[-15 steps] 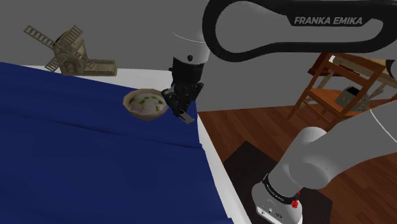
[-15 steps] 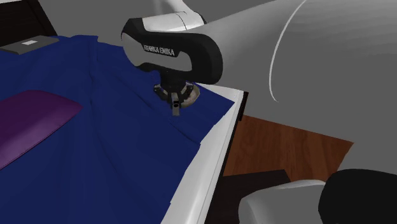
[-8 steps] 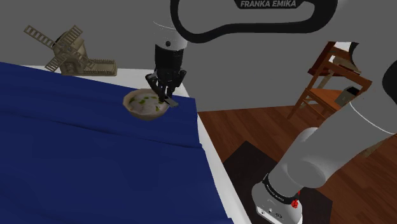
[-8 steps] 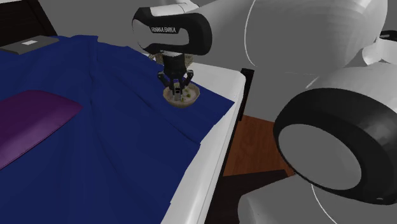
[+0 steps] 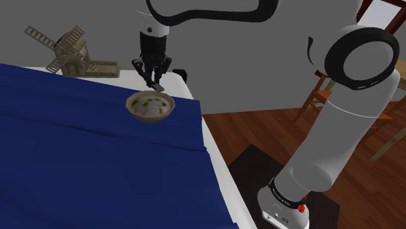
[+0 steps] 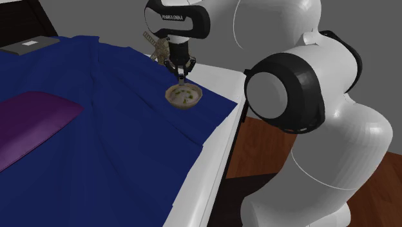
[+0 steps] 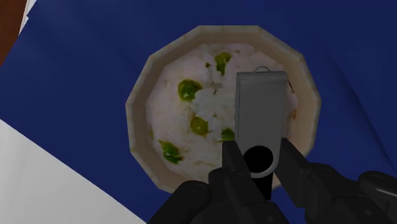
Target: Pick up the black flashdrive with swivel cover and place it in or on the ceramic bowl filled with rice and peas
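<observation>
Flashdrive, clasped by the tool, hangs above bowl.

White rounded arm links, black joint rings; black wrist housing, white lettering; all-black two-finger gripper; red knob at base.

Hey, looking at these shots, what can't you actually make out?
- Flash drive: edges of its lower end, wrist view, partly hidden by the jaws.
- Bowl: part of its rim, wrist view, covered by flash drive and jaws.
- Windmill model: second exterior view, mostly behind the arm.
</observation>
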`<state>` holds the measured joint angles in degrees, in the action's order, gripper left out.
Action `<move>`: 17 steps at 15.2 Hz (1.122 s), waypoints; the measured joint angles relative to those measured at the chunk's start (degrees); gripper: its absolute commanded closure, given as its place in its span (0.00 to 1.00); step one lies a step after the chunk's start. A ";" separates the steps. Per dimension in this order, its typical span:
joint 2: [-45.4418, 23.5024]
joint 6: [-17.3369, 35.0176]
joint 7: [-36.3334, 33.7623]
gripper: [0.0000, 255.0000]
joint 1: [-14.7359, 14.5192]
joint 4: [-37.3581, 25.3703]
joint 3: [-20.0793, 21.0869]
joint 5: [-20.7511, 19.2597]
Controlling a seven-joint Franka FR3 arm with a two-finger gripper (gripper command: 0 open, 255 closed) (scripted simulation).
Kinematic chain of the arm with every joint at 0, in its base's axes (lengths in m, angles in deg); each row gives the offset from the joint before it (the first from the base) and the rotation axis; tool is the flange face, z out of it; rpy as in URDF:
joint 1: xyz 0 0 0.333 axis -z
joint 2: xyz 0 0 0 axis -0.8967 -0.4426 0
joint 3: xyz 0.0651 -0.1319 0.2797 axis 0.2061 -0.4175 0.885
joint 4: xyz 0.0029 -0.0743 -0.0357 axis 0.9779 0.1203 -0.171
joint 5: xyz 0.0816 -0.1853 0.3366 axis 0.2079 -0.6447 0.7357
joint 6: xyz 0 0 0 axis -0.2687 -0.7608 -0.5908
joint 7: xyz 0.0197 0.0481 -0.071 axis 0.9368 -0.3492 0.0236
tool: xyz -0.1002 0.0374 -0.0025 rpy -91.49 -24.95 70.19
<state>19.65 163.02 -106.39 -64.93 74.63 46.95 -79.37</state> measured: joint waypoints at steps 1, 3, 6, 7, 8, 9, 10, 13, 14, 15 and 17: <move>-1.75 -0.17 0.09 1.00 -0.05 -1.69 -0.17 -0.72; -3.14 0.70 0.08 1.00 -0.11 -2.04 -0.33 -1.32; -3.28 2.95 0.16 1.00 0.05 0.07 -0.45 -1.41; -3.27 3.81 0.12 1.00 0.08 0.96 -0.47 -1.41; -3.45 4.38 -0.02 1.00 0.02 1.37 -0.46 -1.51; -3.01 5.29 0.12 1.00 0.20 2.67 -0.49 -1.33; -3.15 5.88 0.06 1.00 0.19 3.13 -0.51 -1.41; -3.62 8.12 -0.10 1.00 0.18 4.95 -0.58 -1.65; -3.78 8.71 -0.21 1.00 0.15 5.40 -0.58 -1.74; -3.71 9.12 -0.20 1.00 0.18 5.87 -0.59 -1.72; -3.64 9.45 -0.15 1.00 0.24 6.25 -0.61 -1.70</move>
<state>16.02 172.48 -106.54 -64.69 80.88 46.34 -81.07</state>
